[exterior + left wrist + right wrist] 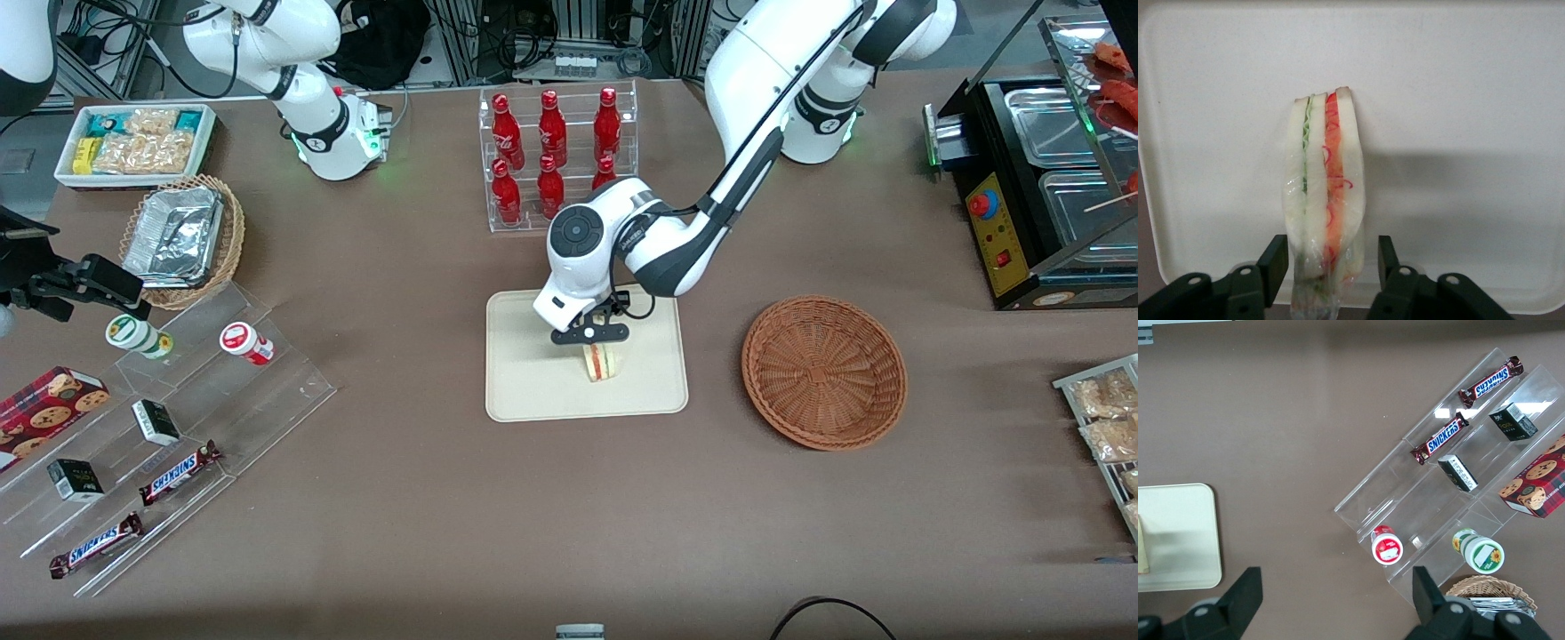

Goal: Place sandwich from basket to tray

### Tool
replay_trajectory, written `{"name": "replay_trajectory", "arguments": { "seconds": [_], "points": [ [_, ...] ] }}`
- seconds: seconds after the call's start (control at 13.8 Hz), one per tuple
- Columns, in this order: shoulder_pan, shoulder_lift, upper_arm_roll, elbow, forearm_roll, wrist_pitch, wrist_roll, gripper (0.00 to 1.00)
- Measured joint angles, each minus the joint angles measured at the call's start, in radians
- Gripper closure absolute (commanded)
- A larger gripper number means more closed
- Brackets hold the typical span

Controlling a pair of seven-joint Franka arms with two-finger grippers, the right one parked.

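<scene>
sandwich's (1325,200) wrapped end between claw (1328,267) fingers, cropped

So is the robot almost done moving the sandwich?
Nearly. The basket is already empty, and the sandwich stands on the tray. The gripper sits just above it with fingers open on either side, not squeezing. All that looks left is lifting the arm away.

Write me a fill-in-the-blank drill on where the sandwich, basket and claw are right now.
1. The sandwich stands on the ____.
2. The wicker basket is ____ of food.
3. The claw has its fingers ____ on either side of the sandwich.
4. The bottles in the clear rack are ____ in colour.

Missing words: tray; empty; open; red
</scene>
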Motion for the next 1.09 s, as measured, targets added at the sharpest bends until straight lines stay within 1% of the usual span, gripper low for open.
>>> {"name": "replay_trajectory", "arguments": {
  "seconds": [0.15, 0.22, 0.44, 0.58, 0.8, 0.95, 1.09],
  "points": [
    [0.005, -0.04, 0.002, 0.012, 0.0, -0.04, -0.008, 0.0],
    [0.014, -0.075, 0.004, 0.02, 0.0, -0.09, -0.012, 0.0],
    [0.083, -0.218, 0.01, 0.028, 0.0, -0.256, -0.016, 0.0],
    [0.162, -0.294, 0.014, 0.027, 0.0, -0.352, -0.016, 0.0],
    [0.3, -0.36, 0.019, 0.026, 0.001, -0.436, -0.002, 0.0],
    [0.385, -0.391, 0.02, 0.026, 0.0, -0.461, 0.073, 0.0],
    [0.464, -0.429, 0.02, 0.027, -0.003, -0.522, 0.194, 0.0]
  ]
}}
